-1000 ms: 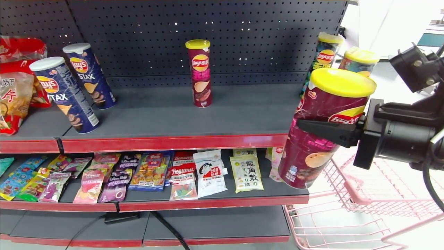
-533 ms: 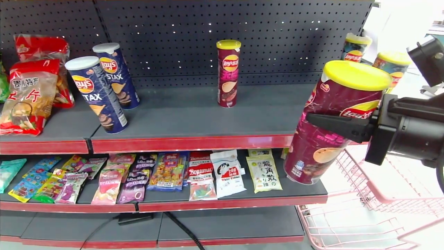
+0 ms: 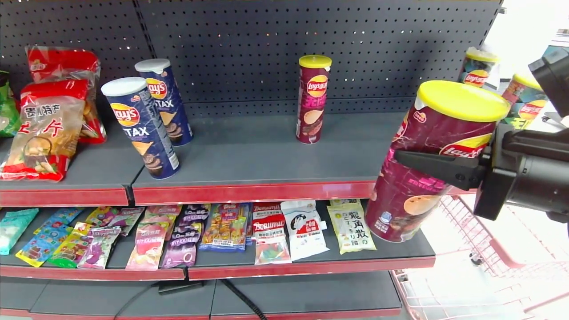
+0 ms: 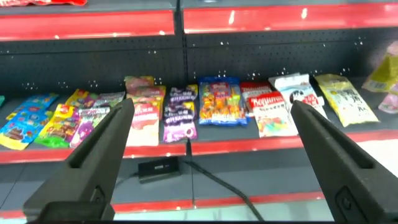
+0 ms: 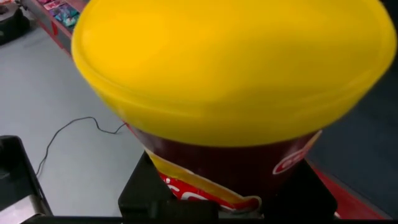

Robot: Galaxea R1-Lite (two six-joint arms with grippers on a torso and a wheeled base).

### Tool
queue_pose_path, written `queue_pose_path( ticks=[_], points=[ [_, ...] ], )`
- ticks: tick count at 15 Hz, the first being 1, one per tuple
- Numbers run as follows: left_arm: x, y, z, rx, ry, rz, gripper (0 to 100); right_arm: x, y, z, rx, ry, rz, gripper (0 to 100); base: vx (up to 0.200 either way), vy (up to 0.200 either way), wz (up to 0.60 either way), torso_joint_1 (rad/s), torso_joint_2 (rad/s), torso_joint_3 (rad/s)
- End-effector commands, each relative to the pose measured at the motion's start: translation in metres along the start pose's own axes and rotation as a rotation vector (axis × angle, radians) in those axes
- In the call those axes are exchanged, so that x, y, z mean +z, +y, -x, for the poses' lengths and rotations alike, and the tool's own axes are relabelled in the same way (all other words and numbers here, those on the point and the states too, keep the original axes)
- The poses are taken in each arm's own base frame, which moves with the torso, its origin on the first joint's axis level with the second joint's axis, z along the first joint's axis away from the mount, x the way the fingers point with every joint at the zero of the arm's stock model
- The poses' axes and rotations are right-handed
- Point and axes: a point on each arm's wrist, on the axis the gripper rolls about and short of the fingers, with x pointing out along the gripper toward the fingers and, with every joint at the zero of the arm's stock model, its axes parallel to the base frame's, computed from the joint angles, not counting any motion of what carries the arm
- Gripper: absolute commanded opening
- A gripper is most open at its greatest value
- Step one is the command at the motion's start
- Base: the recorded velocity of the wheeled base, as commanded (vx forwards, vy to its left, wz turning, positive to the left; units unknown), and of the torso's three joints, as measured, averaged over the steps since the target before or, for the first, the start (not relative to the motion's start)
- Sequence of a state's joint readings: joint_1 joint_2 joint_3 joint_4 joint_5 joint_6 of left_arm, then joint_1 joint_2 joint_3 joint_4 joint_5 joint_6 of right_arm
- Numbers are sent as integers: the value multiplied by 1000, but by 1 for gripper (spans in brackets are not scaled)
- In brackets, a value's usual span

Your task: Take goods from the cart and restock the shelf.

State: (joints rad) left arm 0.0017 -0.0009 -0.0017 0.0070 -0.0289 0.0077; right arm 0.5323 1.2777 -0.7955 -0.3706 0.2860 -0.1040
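- our right gripper [image 3: 415, 165] is clamped on the held can [image 3: 420, 206] at frame right; left gripper [image 4: 211, 107] is spread, empty.
- we'd set it upright beside the shelf can [image 3: 312, 100], centre.

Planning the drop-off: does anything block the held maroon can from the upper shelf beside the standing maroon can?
Nothing visible: the upper shelf lies bare between the held can and the standing can.
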Motion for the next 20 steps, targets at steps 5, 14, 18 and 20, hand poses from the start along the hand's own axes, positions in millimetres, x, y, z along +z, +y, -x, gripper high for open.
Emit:
queue_pose_path(
  ticks=[5,14,18,20],
  points=[
    [0,0,0,1,0,0,100,2,-1,0,-4,-7,2,0,200,0,0,9,4,4],
    [0,0,0,1,0,0,100,4,-2,8,-26,-20,-1,0,67,0,0,0,0,1],
    [0,0,0,1,0,2,100,4,-2,8,-27,-21,-1,0,50,0,0,-5,1,2],
    [0,0,0,1,0,3,100,4,-2,8,-28,-22,0,0,0,0,0,0,0,0]
  ],
)
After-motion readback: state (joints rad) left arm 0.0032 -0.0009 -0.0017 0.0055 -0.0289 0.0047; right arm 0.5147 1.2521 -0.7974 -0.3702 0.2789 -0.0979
